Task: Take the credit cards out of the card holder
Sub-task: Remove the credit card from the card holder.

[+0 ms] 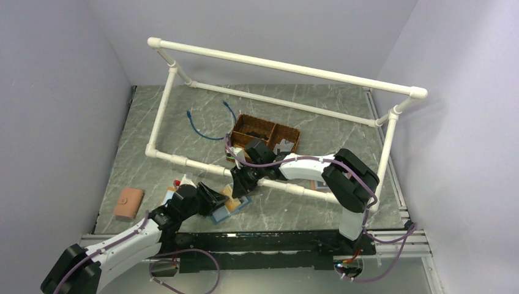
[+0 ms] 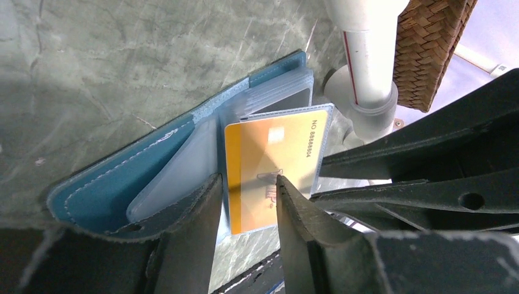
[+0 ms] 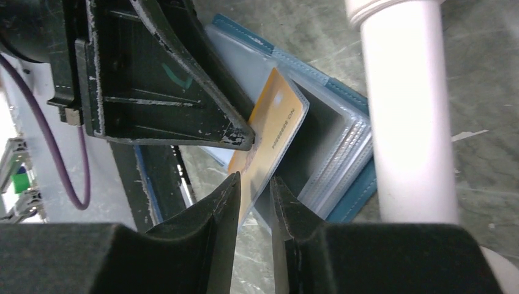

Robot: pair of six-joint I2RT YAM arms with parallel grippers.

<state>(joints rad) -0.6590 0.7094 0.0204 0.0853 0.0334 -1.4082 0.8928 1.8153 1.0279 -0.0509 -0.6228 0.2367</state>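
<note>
The slate-blue card holder (image 2: pixel 116 190) lies open on the marble table, against a white pipe, with its clear sleeves fanned out. One orange-yellow credit card (image 2: pixel 275 147) sits in a raised sleeve. My left gripper (image 2: pixel 247 179) is open astride that sleeve, one fingertip (image 3: pixel 240 137) resting on the card's face. My right gripper (image 3: pixel 255 179) comes in from the other side. Its jaws stand narrowly apart around the card's (image 3: pixel 278 116) free edge, with a slim gap still showing. In the top view both grippers (image 1: pixel 223 202) (image 1: pixel 240 191) meet over the holder (image 1: pixel 221 214).
A white PVC pipe frame (image 1: pixel 269 184) runs just behind the holder (image 3: pixel 349 190), and its post (image 3: pixel 410 122) is close to my right fingers. A wicker basket (image 1: pixel 264 135) stands beyond it. A tan holder (image 1: pixel 129 203) lies at the left and a blue cable (image 1: pixel 202 125) further back.
</note>
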